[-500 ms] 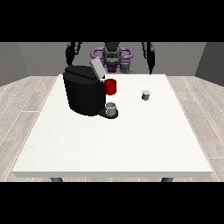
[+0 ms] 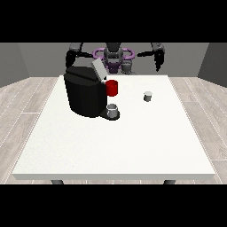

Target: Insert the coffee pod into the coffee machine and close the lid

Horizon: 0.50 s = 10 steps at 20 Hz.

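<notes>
1. While both hands hang at the top of the frame, behind the table's [image 2: 111, 146] far edge, little separates this moment from half a second back: the arms sit slightly differently, and nothing on the table has shifted.
2. The pod [image 2: 148, 95] stands alone right of centre, well apart from both hands and untouched, in the same spot as before.
3. The machine [image 2: 86, 94] sits at upper left of the table, its lid [image 2: 98, 69] tilted up and open, a red part [image 2: 112, 88] on its right side and a grey cup [image 2: 113, 110] at its base.
4. The hand at the view's right [image 2: 158, 62] hangs above and behind the pod, pointing downward. It grips nothing; whether its fingers are spread or curled I cannot tell.
5. The hand at the view's left [image 2: 70, 59] hovers behind the machine, also holding nothing, finger pose unreadable.
6. Judgement: the task has barely begun. With so little change, the reach for the pod is probably only starting; the hand at the view's right looks the nearer one to take it, and the open lid means insertion can follow directly.
</notes>
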Tool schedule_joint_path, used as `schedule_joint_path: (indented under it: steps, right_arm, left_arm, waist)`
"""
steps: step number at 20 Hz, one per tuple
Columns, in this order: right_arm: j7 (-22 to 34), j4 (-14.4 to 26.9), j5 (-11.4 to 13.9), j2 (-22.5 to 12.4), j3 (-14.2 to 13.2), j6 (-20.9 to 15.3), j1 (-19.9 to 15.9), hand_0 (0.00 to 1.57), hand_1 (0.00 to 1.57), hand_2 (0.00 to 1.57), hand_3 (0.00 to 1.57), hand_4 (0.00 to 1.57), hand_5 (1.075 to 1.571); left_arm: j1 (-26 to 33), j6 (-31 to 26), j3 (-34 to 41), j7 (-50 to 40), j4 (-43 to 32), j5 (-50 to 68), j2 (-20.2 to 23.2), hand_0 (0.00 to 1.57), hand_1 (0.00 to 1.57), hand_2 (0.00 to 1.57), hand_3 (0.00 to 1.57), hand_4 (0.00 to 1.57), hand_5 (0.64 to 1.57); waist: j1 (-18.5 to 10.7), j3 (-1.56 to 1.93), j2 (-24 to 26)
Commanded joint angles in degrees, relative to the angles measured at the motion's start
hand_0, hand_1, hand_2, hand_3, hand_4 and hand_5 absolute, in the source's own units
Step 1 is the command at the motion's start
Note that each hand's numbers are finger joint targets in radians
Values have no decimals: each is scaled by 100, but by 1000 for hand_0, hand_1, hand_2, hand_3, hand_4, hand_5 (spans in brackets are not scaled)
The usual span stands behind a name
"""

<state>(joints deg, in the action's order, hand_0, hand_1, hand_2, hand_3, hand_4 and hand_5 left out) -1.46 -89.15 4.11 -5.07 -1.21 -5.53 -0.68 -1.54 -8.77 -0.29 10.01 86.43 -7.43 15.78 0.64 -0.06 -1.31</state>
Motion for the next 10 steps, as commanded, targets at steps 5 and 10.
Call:
schedule_joint_path:
  steps: [5,10]
  right_arm:
    - [-96,66,360,-60,54,-169,-288,0,0,0,0,0,1571]
    - [381,-290,745,270,576,-390,-704,0,0,0,0,0,1571]
  left_arm:
    - [-840,-472,297,-202,-635,-493,939,0,0,0,0,0,1571]
    - [-1485,-396,407,-150,-1638,-846,1122,0,0,0,0,0,1571]
  waist:
    - [337,7,-282]
    - [774,1,-839]
